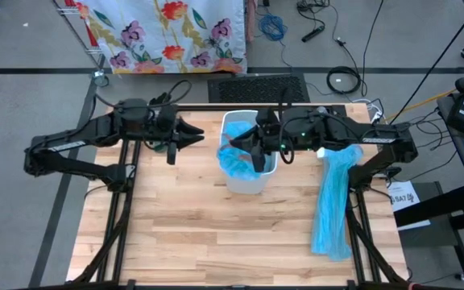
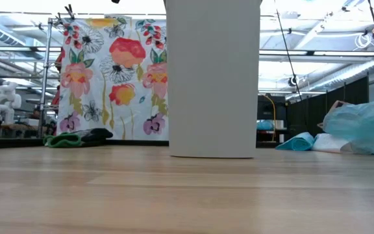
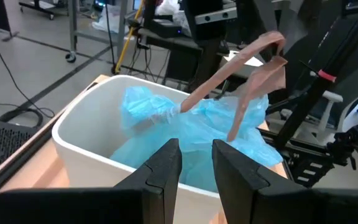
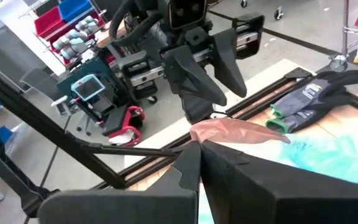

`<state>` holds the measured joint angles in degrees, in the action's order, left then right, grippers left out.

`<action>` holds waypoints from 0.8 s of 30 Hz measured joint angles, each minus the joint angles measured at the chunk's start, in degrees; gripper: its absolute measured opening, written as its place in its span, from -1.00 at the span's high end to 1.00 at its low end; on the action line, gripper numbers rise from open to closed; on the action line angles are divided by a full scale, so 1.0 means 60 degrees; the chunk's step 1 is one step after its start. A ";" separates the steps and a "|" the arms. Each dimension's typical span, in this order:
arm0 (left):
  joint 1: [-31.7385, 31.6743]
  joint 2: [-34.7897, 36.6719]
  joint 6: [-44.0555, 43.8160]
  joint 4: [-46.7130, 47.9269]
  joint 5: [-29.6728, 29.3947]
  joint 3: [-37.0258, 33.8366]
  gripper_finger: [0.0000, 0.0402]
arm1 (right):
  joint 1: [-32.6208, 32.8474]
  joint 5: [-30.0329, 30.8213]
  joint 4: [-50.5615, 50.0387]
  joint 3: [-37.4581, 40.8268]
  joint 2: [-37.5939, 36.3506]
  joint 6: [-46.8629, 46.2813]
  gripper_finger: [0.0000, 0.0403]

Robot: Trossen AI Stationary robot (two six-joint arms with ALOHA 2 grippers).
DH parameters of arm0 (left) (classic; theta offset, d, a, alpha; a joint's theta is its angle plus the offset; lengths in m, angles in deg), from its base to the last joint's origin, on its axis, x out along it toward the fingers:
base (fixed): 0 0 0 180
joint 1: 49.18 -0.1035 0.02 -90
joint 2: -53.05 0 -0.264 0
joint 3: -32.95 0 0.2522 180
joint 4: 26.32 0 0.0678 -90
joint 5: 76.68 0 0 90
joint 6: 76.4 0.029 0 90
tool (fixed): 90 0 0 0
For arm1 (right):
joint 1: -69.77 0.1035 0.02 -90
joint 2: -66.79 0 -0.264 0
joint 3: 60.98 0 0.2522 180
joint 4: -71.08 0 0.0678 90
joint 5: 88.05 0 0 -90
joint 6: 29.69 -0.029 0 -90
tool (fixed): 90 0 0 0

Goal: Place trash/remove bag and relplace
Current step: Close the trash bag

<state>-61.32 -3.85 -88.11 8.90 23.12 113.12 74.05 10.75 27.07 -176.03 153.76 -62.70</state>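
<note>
- Your right gripper [image 1: 258, 153] sits over the white bin [image 1: 246, 182] at table centre, fingers [image 4: 188, 163] closed tight on the bag's thin brown drawstring.
- That drawstring hangs above the bin mouth; in the left wrist view it shows as a long bent brown strip [image 3: 241, 74] over the bag.
- Light-blue bag [image 3: 197, 130] is bunched inside the bin, spilling over the left rim [image 1: 230, 161].
- Your left gripper [image 1: 196, 134] hovers just left of the bin, pointing at it, fingers [image 3: 166, 168] narrowly parted, holding nothing.
- Long light-blue plastic strip [image 1: 334, 201] lies on the right side of the table, running near to far.
- Dark gloves [image 4: 312, 99] lie at the far-left table edge.
- Low view: bin wall [image 2: 213, 78] fills the middle, blue plastic [image 2: 362, 127] at right.
</note>
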 joint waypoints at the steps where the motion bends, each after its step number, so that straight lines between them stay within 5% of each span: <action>1: 0.0000 -0.0042 0.0000 -0.0011 0.0000 0.0000 0.52 | 0.0000 -0.0011 -0.0014 0.0000 -0.0021 -0.0017 1.00; 11: 0.0055 -0.0569 -0.0377 -0.0850 0.0511 -0.0011 0.52 | 0.0059 -0.0305 -0.0659 0.0000 -0.0059 -0.0667 0.97; 24: 0.0091 -0.1203 -0.0506 -0.1339 0.0633 -0.0011 0.52 | 0.0058 -0.0526 -0.0986 0.0000 -0.0479 -0.0989 0.53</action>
<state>-60.77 -11.07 -91.15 0.86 26.92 113.06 74.40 7.60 21.15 -176.03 150.89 -68.64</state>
